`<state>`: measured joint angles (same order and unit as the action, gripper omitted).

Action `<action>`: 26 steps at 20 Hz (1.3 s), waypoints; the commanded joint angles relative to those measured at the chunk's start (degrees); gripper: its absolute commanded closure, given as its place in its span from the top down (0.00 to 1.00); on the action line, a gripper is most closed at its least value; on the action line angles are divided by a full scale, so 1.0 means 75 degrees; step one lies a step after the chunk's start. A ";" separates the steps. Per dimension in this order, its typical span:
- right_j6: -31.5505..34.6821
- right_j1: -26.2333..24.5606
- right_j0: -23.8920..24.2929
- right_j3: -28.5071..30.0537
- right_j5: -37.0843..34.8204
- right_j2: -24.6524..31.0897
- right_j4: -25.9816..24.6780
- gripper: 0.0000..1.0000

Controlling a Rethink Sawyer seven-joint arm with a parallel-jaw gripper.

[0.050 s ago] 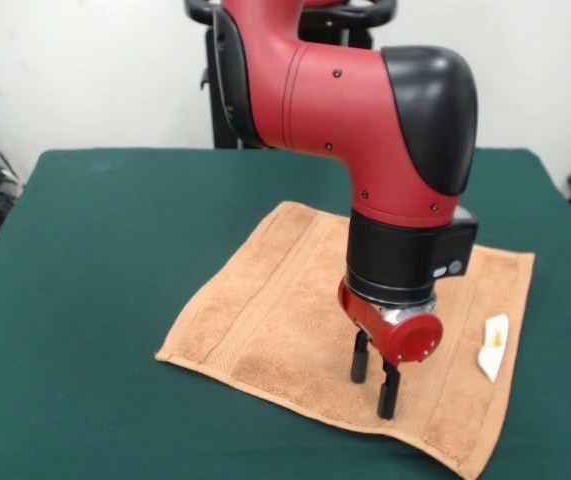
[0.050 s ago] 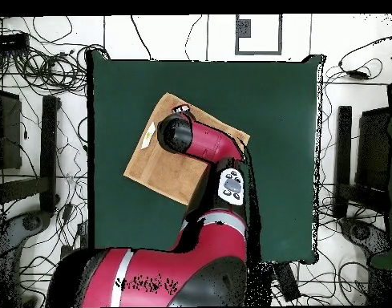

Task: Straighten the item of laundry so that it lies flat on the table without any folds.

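In the front view the arm [image 1: 365, 110] covers part of the towel [image 1: 275, 300] behind it, and the towel's near right corner runs off the bottom edge, as does the table [image 1: 85, 300] at the bottom, left and right. From overhead the wrist hides most of the end effector [image 2: 176, 133], along with much of the towel's middle. The 2 fingers [image 1: 388, 388] seem to stand apart just above the cloth, though whether they touch it cannot be told.
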<state>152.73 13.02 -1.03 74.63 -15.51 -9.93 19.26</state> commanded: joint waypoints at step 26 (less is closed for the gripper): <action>0.1510 -0.0487 -0.0484 0.0437 -0.0517 0.0382 0.1148 1.00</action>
<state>152.73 12.33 -1.80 74.65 -15.53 -11.09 24.20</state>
